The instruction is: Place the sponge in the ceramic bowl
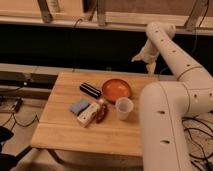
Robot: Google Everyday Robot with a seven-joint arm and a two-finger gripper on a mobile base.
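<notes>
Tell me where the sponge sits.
The sponge lies left of centre on the table, beside the cream bottle; the gripper hovers near its far right corner.

I get warm, dim light — the table glows amber, blackness behind it; the gripper, jaws spread, hangs pale above the table's far right corner.

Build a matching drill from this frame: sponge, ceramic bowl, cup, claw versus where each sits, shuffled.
Things: 1 sponge; 2 ceramic bowl; 3 cup; 4 claw.
Places: A open, in the air near the table's far right corner; B beside the cream bottle, on its left; C just in front of the bowl; D right of the black block.
Pairs: 1-B; 2-D; 3-C; 4-A.
</notes>
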